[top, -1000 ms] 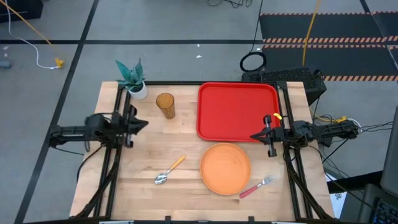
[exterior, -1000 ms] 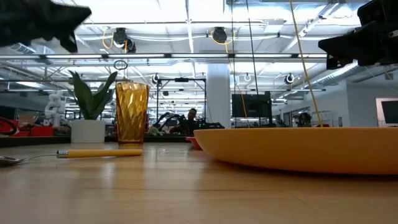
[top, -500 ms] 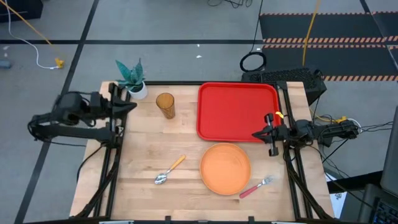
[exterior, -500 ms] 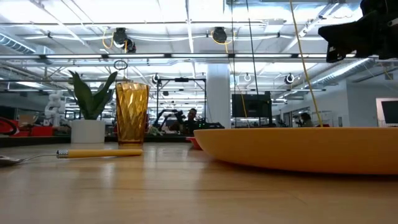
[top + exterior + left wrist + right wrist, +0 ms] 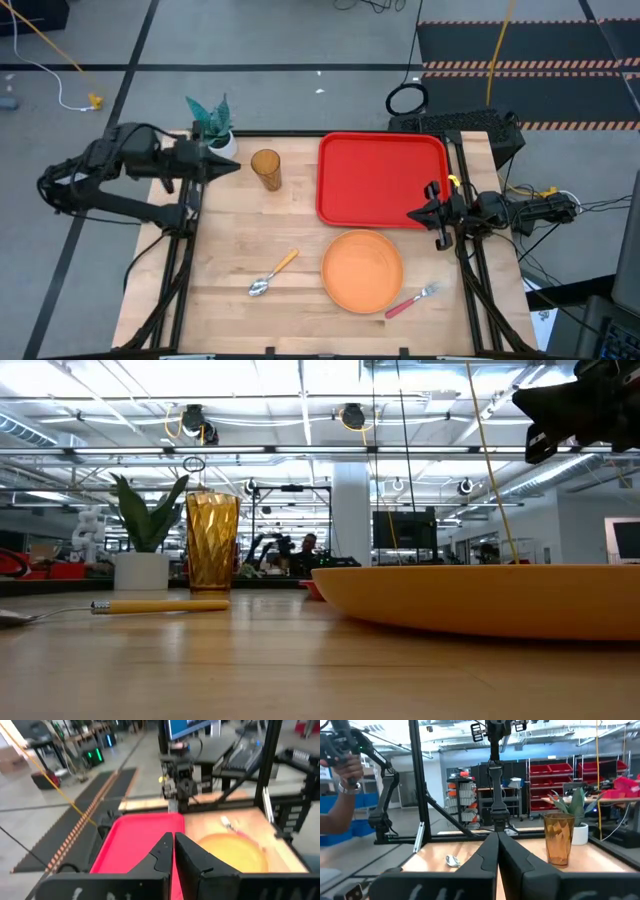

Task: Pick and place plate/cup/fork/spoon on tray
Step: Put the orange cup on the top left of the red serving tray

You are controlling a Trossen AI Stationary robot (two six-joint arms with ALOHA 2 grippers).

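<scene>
Tray (image 5: 381, 178) sits empty at the far right of your table, and nothing is loaded yet. Plate (image 5: 362, 270) lies flat just in front of it, nearly touching the near rim. Cup (image 5: 265, 168) stands upright to the tray's left, with the potted plant (image 5: 213, 128) beyond it at the far left corner. Spoon (image 5: 272, 273) lies left of the plate, handle angled toward the tray; fork (image 5: 411, 299) lies at the plate's near right, tines pointing right.

Your left gripper (image 5: 228, 166) hovers beside the cup, fingers pressed together, pointing straight at it, so it's the nearer one, and those fingers must spread before any grasp. Your right gripper (image 5: 413, 215) hangs at the tray's near right corner, fingers also together, beyond the plate and off to its right. For the cup, go left.
</scene>
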